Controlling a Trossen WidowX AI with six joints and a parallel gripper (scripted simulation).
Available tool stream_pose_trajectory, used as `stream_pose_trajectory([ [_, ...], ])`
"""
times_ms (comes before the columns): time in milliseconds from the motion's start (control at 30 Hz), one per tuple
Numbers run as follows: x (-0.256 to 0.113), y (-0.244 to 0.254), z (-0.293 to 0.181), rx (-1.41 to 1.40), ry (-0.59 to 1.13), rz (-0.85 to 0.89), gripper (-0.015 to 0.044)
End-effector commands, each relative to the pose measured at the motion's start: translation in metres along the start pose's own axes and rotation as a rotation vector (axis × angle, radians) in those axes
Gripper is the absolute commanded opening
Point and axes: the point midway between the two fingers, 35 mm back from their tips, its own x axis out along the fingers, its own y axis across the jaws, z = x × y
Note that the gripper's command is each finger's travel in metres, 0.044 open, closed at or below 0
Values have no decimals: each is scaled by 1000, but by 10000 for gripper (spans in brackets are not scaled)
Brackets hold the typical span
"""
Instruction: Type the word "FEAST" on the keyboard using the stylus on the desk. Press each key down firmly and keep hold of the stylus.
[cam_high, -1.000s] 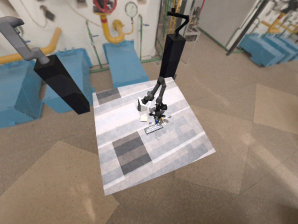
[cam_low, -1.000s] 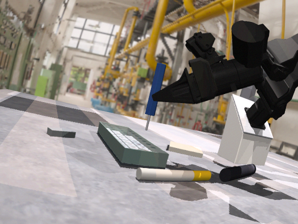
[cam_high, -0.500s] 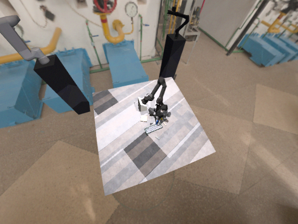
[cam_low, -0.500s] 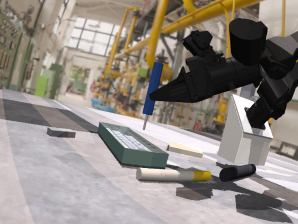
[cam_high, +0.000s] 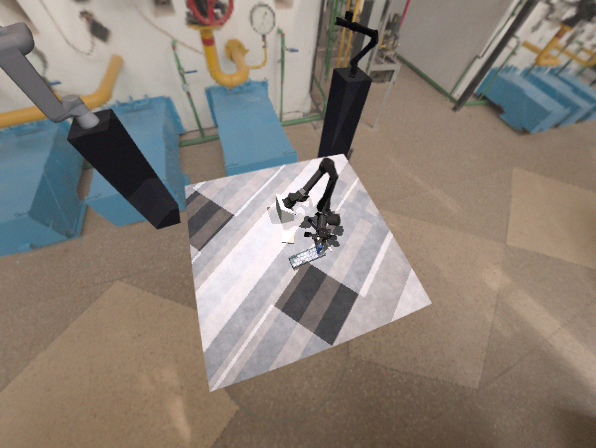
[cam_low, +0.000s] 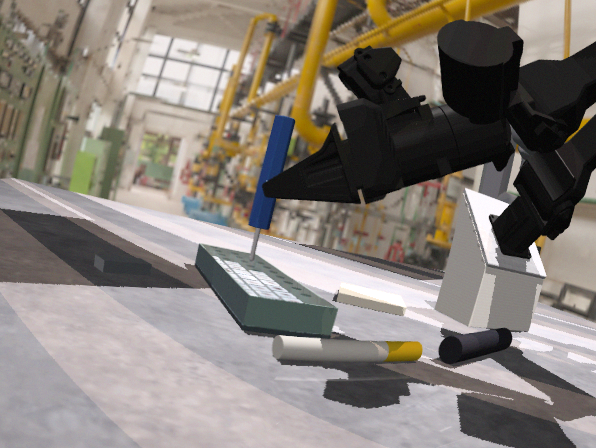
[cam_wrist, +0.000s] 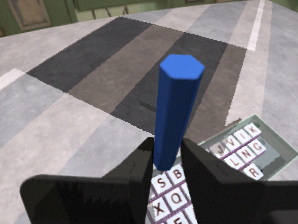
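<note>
A blue stylus (cam_high: 320, 248) (cam_low: 277, 155) (cam_wrist: 175, 110) with a thin metal tip stands nearly upright, leaning slightly. My gripper (cam_low: 267, 190) (cam_wrist: 167, 143) is shut on its blue handle. The green-grey keyboard (cam_high: 306, 257) (cam_low: 285, 320) (cam_wrist: 272, 150) lies below, with white lettered keys. In the exterior view the tip reaches down to the keyboard's top near its far end. In the wrist view the keys S, B, X and Q show just below the fingertips, with J, V, I, K, L, N, G and R to the right. The handle and fingers hide the tip and the key under it there.
A white and yellow cylinder (cam_low: 330, 350) lies close beside the keyboard, with a dark cylinder (cam_low: 460, 348) to its right. A cream block (cam_low: 370, 299) (cam_high: 288, 236) and a white slanted box (cam_low: 460, 285) stand beyond. A small grey block (cam_low: 122, 264) (cam_wrist: 148, 103) lies on the keyboard's other side.
</note>
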Motion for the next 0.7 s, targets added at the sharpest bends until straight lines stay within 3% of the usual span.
stream_pose_trajectory([
  [0, 4, -2, -9, 2, 0, -4, 0],
  [100, 5, -2, -9, 2, 0, -4, 0],
  [200, 7, -2, -10, 2, 0, -5, 79],
  [667, 11, -2, -17, 2, 1, -5, 81],
])
